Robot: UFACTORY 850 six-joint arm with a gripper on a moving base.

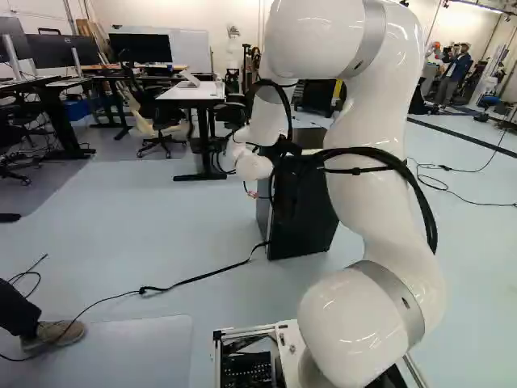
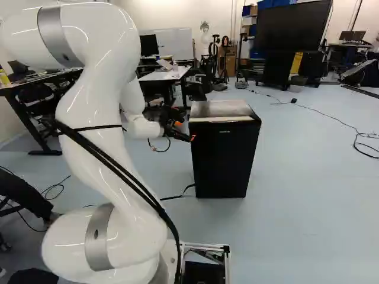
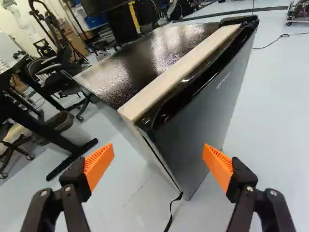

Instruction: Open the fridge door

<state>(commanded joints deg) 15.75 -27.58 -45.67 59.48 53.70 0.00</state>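
Fridge door (image 3: 205, 116) is smooth, the top (image 3: 145, 60) pebbled.

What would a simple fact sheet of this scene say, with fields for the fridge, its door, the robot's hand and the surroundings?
Appliance: black fridge, upright on the floor
Door: looks shut
Hand: open, orange pads wide apart, nothing gripped
Hand position: beside the fridge's upper part, at the door's edge
Touching fridge: cannot tell
Cord: black strap from the fridge's lower corner across the floor
Background: white-topped desk
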